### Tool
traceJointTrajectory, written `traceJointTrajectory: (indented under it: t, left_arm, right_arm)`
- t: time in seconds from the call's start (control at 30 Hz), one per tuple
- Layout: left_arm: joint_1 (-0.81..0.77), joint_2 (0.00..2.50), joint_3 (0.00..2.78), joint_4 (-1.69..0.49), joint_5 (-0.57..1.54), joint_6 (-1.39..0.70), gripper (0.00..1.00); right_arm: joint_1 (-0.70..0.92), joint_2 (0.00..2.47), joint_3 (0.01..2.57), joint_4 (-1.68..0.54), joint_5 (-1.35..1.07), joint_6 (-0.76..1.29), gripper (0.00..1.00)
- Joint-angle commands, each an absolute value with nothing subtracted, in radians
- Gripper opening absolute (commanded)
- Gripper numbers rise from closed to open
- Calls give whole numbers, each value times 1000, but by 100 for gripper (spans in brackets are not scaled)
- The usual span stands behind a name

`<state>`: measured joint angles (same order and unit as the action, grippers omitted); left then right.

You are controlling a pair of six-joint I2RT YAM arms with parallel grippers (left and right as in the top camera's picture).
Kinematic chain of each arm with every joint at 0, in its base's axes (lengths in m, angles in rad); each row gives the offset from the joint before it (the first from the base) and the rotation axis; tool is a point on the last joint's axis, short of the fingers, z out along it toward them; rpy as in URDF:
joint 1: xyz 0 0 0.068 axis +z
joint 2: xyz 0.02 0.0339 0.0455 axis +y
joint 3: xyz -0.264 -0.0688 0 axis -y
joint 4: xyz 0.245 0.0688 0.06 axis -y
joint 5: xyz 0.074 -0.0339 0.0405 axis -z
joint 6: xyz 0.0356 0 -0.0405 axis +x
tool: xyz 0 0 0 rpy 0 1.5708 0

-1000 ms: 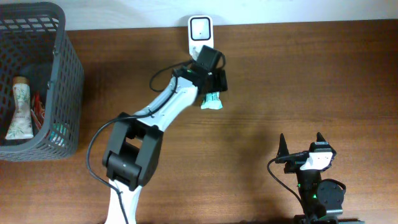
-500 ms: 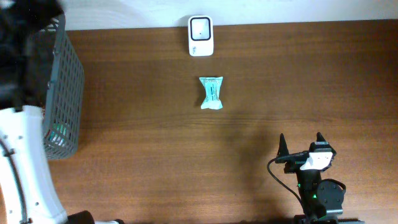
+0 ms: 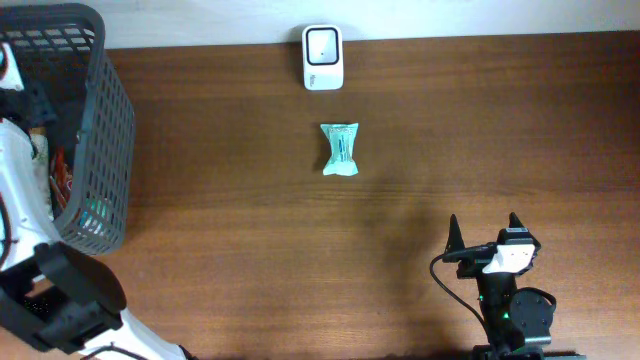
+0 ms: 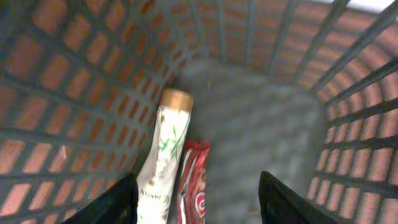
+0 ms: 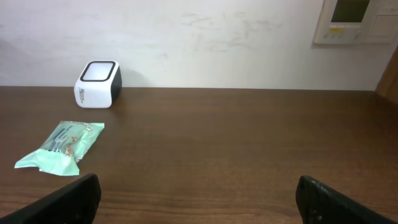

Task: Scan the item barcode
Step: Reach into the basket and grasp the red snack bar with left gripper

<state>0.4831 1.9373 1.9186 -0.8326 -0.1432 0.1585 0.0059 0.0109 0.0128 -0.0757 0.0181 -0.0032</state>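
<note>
Swinging away from the middle of the table (image 3: 420,130), where it was hovering a second ago, the left arm (image 3: 20,170) is now reaching down into the grey basket (image 3: 105,120) at the far left corner. From overhead, the green packet (image 3: 339,148) is lying alone on the wood, just in front of the white scanner (image 3: 323,57) at the back edge, apart from it and well away from both arms. The right claw (image 3: 484,228) is resting near the front edge, pointing toward the back.

Looking through the left wrist camera, the left claw (image 4: 198,186) is hanging inside the basket with its fingers (image 4: 118,202) standing apart and gripping nothing. Below them a white tube with a gold cap (image 4: 166,149) is lying beside a red sachet (image 4: 194,183) on the basket floor.

Looking through the right wrist camera, the right claw's fingers (image 5: 71,199) are spread wide at the bottom corners, holding nothing. Beyond them the packet is lying flat at the left, with the scanner sitting behind it against the wall.
</note>
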Motion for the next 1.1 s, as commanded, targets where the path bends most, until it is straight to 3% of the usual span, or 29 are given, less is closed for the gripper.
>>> traceJointTrajectory:
  t: [0.0,0.13,0.33,0.53,0.67,0.7,0.73,0.77,0.83,0.97,1.07]
  left_arm:
    - [492,2001,1917,-879,-203,180,56]
    - [492,2077,1917,-929,-208,181,45]
    - [532,2214,1917,-1014,-279,169,55]
    - [568,2277,1917,-1022,-157,151,55]
    - [566,2294,1916,-1016,-86,151,38]
    - [566,2294,1916,-1016,-86,151,18]
    - [566,2294,1916,-1016,-86,151,5]
    - [567,2294,1916,-1013,-86,151,0]
    - [569,2294,1926,-1009,-86,147,0]
    - [568,2276,2041,-1064,-58,-66,0]
    - [568,2225,2207,-1135,133,-97,0]
  right_arm:
    - [0,4,6,-80,31,1,99]
    - [0,4,6,-80,31,1,99]
    - [0,4,6,-80,30,1,98]
    - [0,4,6,-80,30,1,98]
    - [0,4,6,-80,31,1,99]
    - [0,4,6,-80,31,1,98]
    - [0,4,6,-80,31,1,98]
    - [1,4,6,-80,31,1,98]
    - [1,4,6,-80,31,1,98]
    - [0,4,6,-80,31,1,98]
    - [0,4,6,-80,31,1,99]
